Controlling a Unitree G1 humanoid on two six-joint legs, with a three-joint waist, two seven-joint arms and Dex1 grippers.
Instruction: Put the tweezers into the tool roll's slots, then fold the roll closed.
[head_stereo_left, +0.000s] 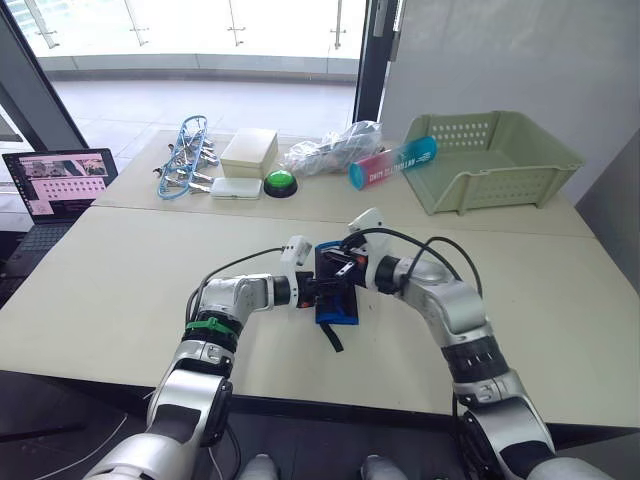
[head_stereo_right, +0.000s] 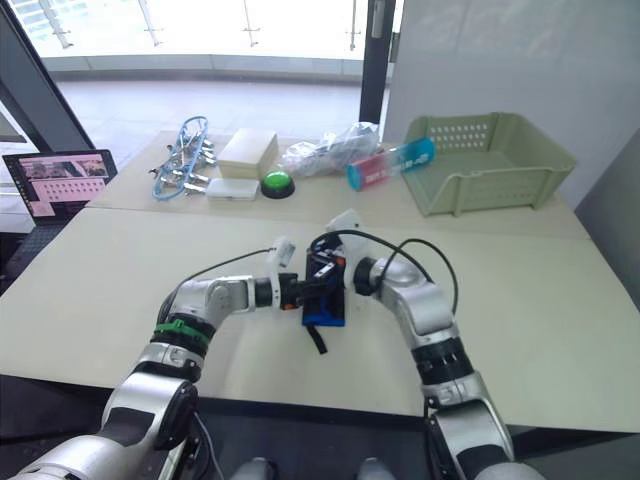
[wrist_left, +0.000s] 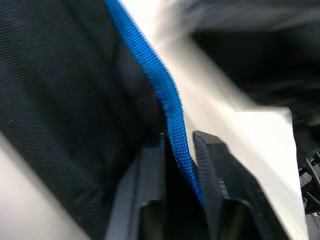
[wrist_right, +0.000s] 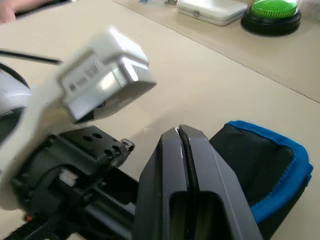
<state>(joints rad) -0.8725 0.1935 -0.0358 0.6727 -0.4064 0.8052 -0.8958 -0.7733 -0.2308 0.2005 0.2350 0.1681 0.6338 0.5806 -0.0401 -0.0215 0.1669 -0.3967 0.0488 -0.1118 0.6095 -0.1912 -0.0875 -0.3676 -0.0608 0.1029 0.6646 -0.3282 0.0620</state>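
Observation:
The tool roll (head_stereo_left: 336, 303) lies folded at the middle of the near table, black with blue edging, its black strap (head_stereo_left: 333, 338) trailing toward the front edge. My left gripper (head_stereo_left: 312, 292) reaches it from the left. In the left wrist view the two fingers (wrist_left: 145, 200) stand slightly open on either side of the blue edging (wrist_left: 172, 125). My right gripper (head_stereo_left: 341, 268) hovers at the roll's far end. Its fingers (wrist_right: 170, 165) are pressed together with nothing between them, and the folded roll (wrist_right: 260, 170) sits right beside them. The tweezers and the slots are hidden.
On the far table stand a green basket (head_stereo_left: 495, 160), a teal and pink tube (head_stereo_left: 393, 162), a plastic bag (head_stereo_left: 330, 150), a green button (head_stereo_left: 280, 182), a white box (head_stereo_left: 249, 152) and a blue-framed tool bundle (head_stereo_left: 185, 155). A laptop (head_stereo_left: 55, 185) sits at the left.

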